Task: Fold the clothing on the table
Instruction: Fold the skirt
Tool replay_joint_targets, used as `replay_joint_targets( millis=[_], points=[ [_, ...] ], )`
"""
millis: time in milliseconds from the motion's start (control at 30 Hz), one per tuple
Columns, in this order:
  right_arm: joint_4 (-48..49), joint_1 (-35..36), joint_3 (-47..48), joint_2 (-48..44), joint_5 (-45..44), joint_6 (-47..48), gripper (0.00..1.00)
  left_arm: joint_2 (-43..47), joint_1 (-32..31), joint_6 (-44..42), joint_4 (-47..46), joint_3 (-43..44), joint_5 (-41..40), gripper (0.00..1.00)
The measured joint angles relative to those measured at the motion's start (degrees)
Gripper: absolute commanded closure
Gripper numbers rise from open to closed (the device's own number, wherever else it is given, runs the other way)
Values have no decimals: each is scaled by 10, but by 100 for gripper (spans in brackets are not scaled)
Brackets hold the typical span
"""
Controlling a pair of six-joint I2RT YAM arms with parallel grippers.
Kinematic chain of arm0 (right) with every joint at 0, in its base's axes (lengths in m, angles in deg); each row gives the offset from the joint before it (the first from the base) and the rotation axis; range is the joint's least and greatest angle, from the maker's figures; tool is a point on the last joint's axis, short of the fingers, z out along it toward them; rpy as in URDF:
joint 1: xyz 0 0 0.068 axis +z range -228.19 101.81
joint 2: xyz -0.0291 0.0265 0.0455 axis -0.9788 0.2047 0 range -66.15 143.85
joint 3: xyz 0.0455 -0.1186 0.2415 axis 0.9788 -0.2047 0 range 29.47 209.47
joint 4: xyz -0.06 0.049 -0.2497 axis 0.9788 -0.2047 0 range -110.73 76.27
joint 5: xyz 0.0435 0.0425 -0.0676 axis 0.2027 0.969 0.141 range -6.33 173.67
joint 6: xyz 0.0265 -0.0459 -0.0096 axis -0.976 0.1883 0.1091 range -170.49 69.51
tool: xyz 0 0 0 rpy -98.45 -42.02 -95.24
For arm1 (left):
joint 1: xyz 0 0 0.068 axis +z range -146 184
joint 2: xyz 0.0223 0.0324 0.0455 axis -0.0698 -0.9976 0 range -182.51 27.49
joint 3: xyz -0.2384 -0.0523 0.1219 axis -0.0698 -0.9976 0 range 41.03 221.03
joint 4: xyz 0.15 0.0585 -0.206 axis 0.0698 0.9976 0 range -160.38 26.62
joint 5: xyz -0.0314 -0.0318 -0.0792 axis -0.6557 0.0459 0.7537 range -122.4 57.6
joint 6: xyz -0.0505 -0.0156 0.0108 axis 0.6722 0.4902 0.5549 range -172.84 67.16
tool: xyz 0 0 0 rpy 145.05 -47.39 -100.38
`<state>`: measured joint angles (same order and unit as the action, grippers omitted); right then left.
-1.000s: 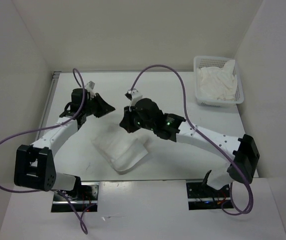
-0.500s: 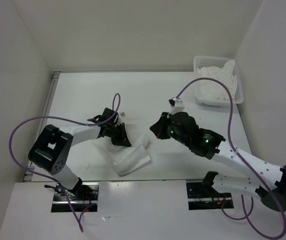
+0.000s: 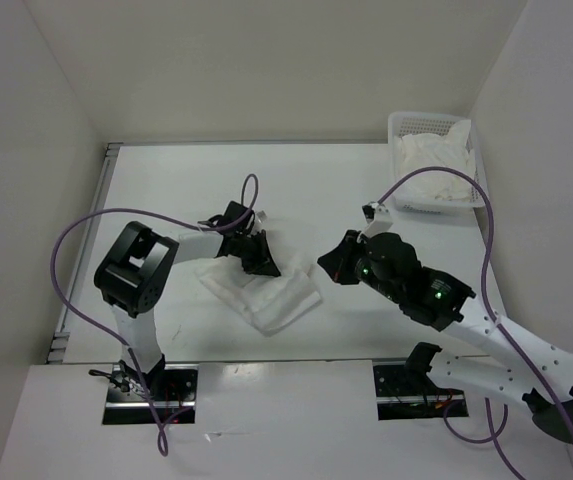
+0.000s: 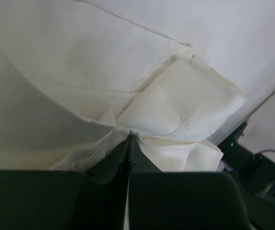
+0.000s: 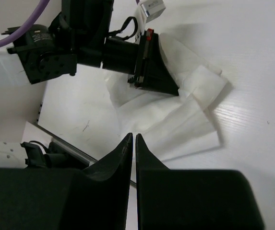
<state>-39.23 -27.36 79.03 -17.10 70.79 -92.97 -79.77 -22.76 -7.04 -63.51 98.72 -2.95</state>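
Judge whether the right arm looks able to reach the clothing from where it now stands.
Probably yes. The right hand hangs just beside the clothing, with only bare table between; the left hand grips it near the middle, out of the path.

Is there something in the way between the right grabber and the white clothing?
No, nothing visible. Only bare table lies between the right gripper and the nearest edge of the clothing. The left gripper pinches the clothing farther along, not in between.
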Motion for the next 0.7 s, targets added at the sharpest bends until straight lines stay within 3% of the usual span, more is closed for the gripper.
replay_joint_targets(
  millis=[433,533,633,667,700],
  points=[
    [-10,0,-1,-38,-2,-3,90,-96,52,42,-41,162,-98,99],
    [-12,0,-1,-43,-2,-5,85,-72,67,36,-26,161,-111,73],
    [-12,0,-1,-47,-2,-5,80,2,73,19,-5,153,-119,55],
    [-12,-1,-1,-47,-3,-5,78,40,72,11,1,150,-122,43],
    [-12,-2,-1,-47,-5,-4,72,80,71,5,4,148,-127,25]
  ],
)
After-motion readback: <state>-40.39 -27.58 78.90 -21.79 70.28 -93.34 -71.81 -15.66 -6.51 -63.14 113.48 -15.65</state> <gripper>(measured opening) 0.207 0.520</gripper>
